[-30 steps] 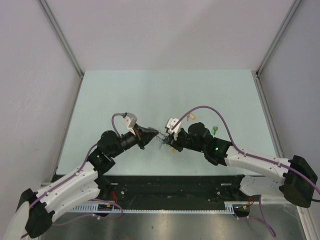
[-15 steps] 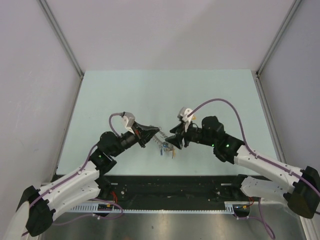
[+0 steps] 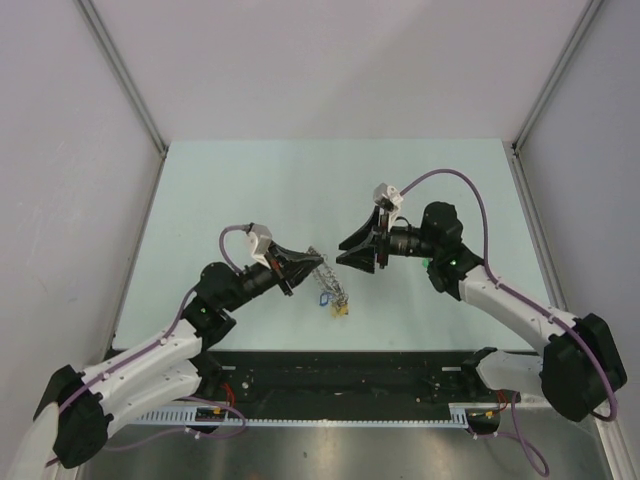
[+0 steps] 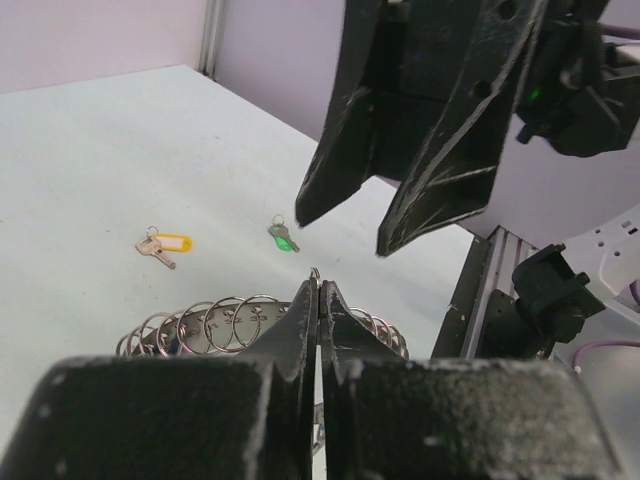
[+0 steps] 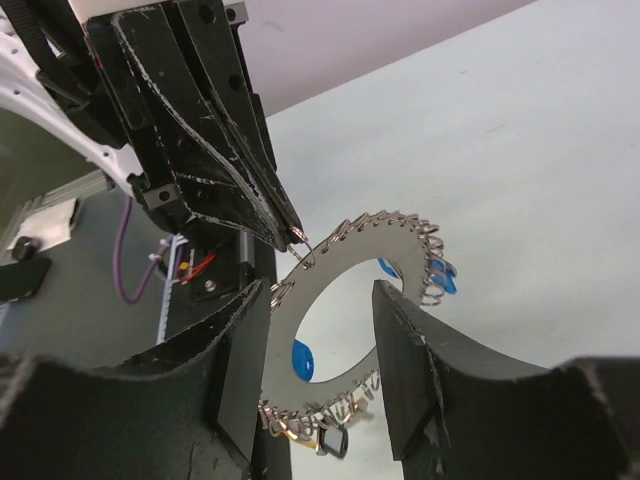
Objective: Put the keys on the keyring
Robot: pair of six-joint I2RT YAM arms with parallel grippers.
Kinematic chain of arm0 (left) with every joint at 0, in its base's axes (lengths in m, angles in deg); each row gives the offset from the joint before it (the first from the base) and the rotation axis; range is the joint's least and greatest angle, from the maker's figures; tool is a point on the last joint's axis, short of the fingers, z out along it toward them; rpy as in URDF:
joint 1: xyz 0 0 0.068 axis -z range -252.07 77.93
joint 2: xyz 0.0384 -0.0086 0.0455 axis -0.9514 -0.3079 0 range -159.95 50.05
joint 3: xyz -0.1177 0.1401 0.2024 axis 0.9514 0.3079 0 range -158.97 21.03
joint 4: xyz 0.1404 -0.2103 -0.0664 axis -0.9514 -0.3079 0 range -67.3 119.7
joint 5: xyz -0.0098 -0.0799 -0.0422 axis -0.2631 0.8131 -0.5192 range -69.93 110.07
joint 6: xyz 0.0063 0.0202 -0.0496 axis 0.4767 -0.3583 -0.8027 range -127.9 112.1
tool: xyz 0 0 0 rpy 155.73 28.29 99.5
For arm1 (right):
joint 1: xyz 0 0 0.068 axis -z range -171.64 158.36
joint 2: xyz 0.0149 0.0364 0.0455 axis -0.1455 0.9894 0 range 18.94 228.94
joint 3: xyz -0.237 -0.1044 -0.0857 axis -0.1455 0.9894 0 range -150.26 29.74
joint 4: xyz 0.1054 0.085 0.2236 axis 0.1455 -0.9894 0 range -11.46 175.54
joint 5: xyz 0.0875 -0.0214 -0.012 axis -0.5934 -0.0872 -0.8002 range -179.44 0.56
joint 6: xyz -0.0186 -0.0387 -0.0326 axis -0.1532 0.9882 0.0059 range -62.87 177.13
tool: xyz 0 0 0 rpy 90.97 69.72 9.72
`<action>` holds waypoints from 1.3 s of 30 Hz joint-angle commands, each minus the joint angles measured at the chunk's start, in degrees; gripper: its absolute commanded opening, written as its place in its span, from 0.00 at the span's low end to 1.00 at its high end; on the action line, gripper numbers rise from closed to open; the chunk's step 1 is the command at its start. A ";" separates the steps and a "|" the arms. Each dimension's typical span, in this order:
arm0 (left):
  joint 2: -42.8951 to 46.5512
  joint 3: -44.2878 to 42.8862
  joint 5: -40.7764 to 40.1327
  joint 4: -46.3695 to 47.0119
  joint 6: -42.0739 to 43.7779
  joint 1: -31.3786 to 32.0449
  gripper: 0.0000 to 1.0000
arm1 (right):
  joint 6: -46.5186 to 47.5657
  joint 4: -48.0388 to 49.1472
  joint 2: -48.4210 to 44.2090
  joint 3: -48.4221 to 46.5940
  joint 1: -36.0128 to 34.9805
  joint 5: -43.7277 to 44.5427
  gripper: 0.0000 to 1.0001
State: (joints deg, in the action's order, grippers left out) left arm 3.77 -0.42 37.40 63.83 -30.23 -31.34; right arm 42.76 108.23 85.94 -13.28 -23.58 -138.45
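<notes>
Your left tool (image 4: pixel 318 300) pinches keyring (image 4: pixel 230 322); right tool (image 5: pixel 322 290) spread, empty beside it. Next, probably: grip keyring with right tool too.

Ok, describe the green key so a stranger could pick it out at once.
On the pale table, just beyond the keyring that the left gripper pinches, two small keys lie apart. The green key is the one nearer the open right gripper. Its head is small and green; the yellow key has a longer tag.
</notes>
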 commanded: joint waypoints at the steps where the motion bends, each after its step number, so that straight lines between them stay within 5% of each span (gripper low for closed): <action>1: 0.14 -3.24 2.28 6.65 -0.96 -0.30 0.01 | -4.08 11.04 3.30 -1.89 0.22 -8.72 0.49; 21: -1.18 -4.12 4.48 8.41 -2.55 -0.30 0.00 | -7.95 19.66 10.43 -3.03 -1.54 -13.56 0.33; 31: -0.57 -4.03 4.91 6.67 -2.37 -0.30 0.00 | -7.34 18.97 9.73 -3.03 -1.72 -13.30 0.00; 34: 0.58 -4.47 3.43 1.23 -0.79 -0.30 0.03 | -3.32 13.18 8.32 -3.90 -1.54 -12.16 0.00; 39: 4.61 -5.79 0.18 -8.63 2.55 -0.48 0.21 | 8.64 -8.22 4.28 -8.29 -2.16 -5.84 0.00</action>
State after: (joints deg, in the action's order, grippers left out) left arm 4.25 -2.30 40.39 60.36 -30.53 -31.38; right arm 41.14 114.99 94.40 -15.82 -25.46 -149.60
